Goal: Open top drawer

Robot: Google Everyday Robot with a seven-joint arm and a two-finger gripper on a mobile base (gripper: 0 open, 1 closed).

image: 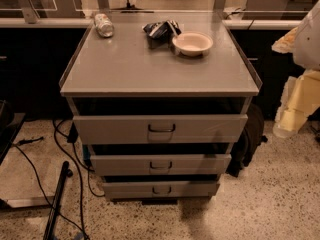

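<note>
The top drawer is the widest grey front of three in a grey metal cabinet at the centre of the camera view. Its dark loop handle sits at the middle of the front. A dark gap shows between the cabinet top and this front. Two narrower drawer fronts lie below it. My arm enters at the right edge, pale and yellowish. My gripper hangs at its lower end, to the right of the cabinet above the height of the top drawer, apart from the handle.
On the cabinet top lie a drink can on its side, a crumpled dark bag and a pale bowl. A black bag leans at the cabinet's right side. Cables and a black pole lie on the floor at left.
</note>
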